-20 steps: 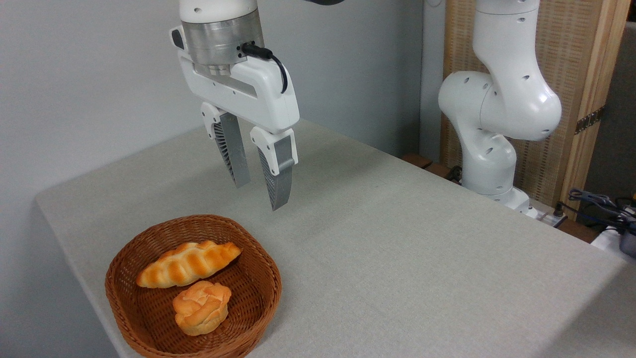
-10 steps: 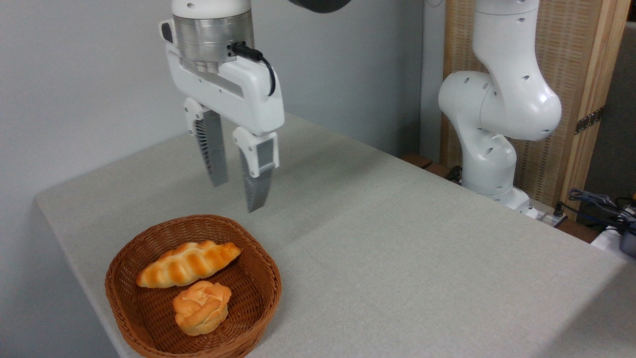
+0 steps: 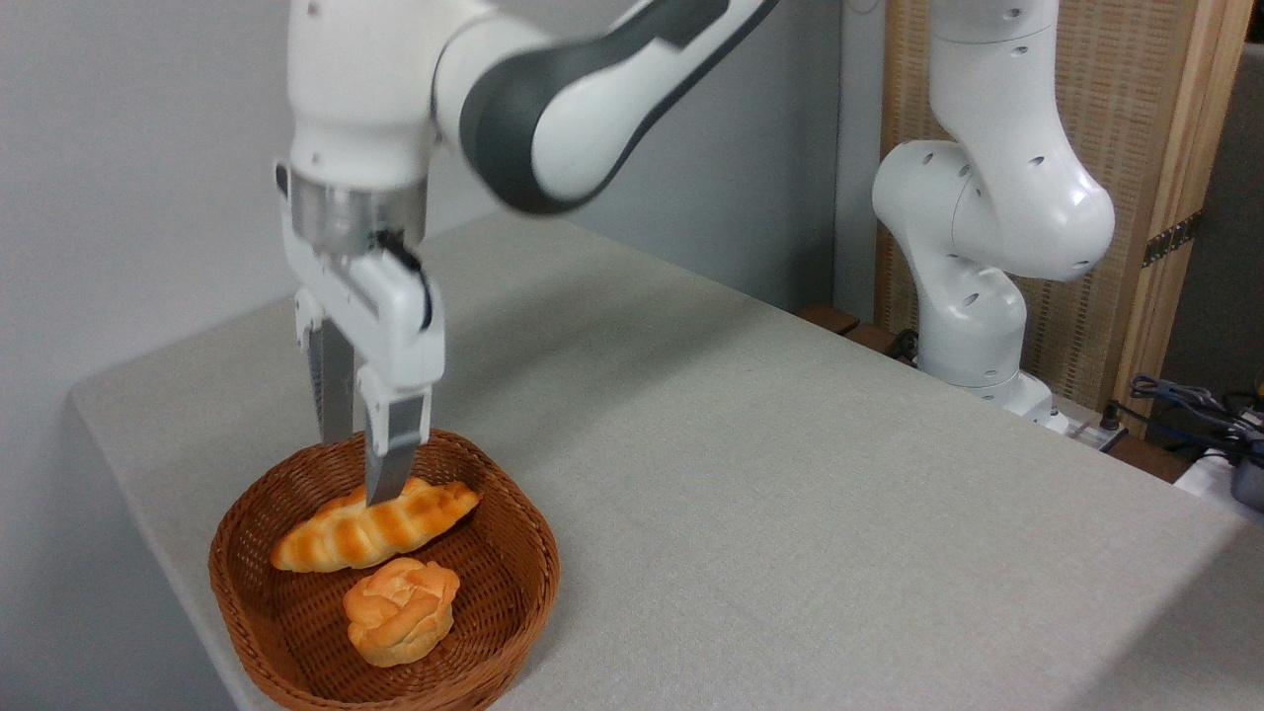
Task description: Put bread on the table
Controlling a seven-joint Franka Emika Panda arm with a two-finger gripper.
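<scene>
Gripper [image 3: 360, 469] over basket [image 3: 247, 612], fingers [image 3: 390, 459] wide open, holding nothing. Front tip at top of bread [image 3: 375, 525], contact unclear. Bread lies in basket beside bun [image 3: 400, 610].

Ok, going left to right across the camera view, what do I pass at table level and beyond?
wicker basket holding the bread and the round bun → bare stretch of table → robot base column → cables at the far right edge
</scene>
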